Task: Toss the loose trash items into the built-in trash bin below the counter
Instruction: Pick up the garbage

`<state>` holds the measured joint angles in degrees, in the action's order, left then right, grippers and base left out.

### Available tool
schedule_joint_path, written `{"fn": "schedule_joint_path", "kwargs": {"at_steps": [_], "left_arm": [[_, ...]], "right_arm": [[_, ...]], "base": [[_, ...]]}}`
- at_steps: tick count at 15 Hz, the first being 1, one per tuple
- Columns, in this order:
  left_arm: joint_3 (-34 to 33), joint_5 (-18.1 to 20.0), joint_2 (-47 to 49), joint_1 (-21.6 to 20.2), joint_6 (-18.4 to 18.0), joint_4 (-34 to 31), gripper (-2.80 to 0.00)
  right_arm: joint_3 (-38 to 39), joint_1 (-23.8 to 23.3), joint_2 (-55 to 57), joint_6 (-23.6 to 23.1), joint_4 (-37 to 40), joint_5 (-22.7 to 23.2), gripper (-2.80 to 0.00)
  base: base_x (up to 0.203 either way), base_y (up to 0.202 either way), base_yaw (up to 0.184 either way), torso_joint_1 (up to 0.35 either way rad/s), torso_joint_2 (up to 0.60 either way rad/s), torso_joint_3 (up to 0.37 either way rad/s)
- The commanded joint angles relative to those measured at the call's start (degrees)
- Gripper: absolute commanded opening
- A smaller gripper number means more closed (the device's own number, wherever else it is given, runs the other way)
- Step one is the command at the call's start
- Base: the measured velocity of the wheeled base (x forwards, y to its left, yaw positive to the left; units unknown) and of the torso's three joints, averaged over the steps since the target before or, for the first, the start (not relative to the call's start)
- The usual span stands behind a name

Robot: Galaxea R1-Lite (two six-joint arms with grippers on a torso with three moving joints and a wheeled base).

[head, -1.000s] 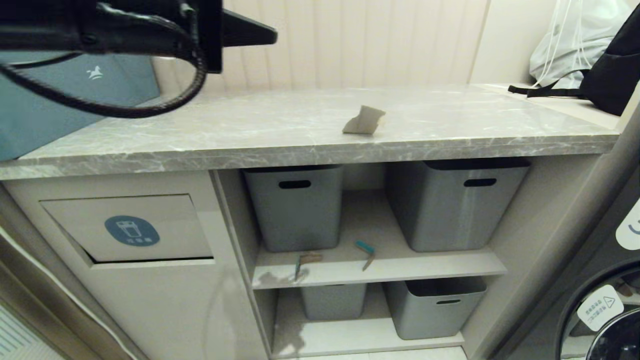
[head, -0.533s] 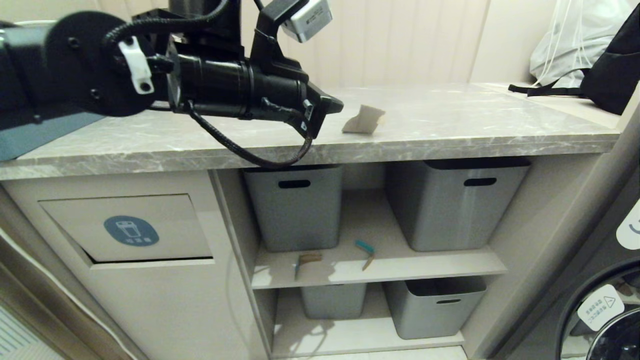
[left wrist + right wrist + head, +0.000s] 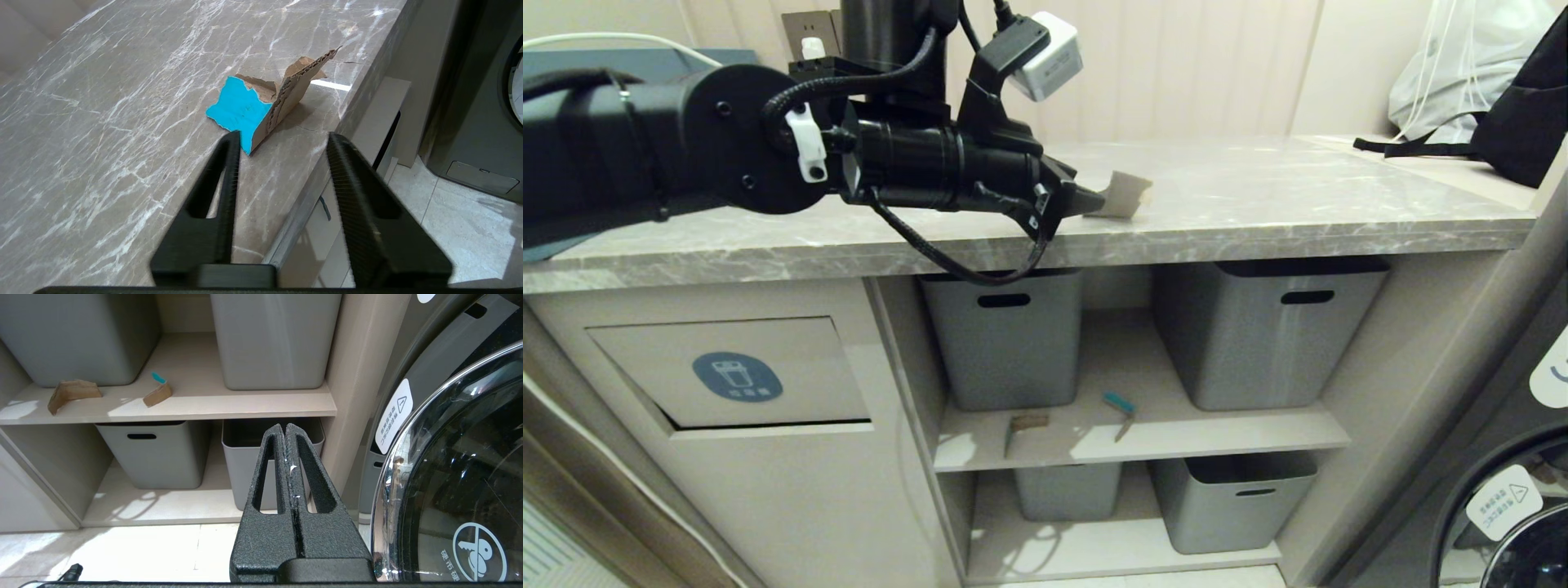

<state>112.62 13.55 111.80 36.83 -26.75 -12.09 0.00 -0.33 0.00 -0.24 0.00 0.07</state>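
A folded tan cardboard piece (image 3: pixel 1121 198) with a teal face (image 3: pixel 237 110) lies near the front edge of the grey marble counter (image 3: pixel 1258 220). My left gripper (image 3: pixel 1086 200) is open and level just above the counter. Its fingertips (image 3: pixel 233 141) reach the cardboard's near corner, and nothing is gripped. Two brown strips with teal edges (image 3: pixel 1027 425) (image 3: pixel 1121 408) lie on the middle shelf, also seen in the right wrist view (image 3: pixel 73 392) (image 3: pixel 158 392). The trash bin flap (image 3: pixel 731 371) with its blue sticker sits below the counter at the left. My right gripper (image 3: pixel 285 428) hangs low, shut and empty.
Grey tubs (image 3: pixel 1005 339) (image 3: pixel 1270 331) stand on the middle shelf behind the strips, with two more (image 3: pixel 1233 498) below. A washing machine door (image 3: pixel 1503 506) is at the right. A black bag (image 3: pixel 1519 122) rests on the counter's far right end.
My left arm has come down and reached to the right, up to the cardboard piece. Its fingers have gone from shut to open. The trash has not moved.
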Motion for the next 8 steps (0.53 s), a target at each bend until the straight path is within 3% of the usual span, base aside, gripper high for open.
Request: {"fn": "schedule_joint_path", "kwargs": {"at_steps": [1,8], "left_arm": [[0.03,0.07,0.0,0.0,-0.14,0.04,0.0],[0.15,0.07,2.72,0.0,-0.23,4.97,0.0]], "right_arm": [[0.0,-0.01,0.0,-0.02,0.0,0.01,-2.8],[0.0,-0.02,0.0,-0.02,0.0,0.01,-2.8]], "base": [[0.0,0.0,0.0,0.0,0.0,0.0],[0.0,0.0,0.0,0.0,0.0,0.0]]}}
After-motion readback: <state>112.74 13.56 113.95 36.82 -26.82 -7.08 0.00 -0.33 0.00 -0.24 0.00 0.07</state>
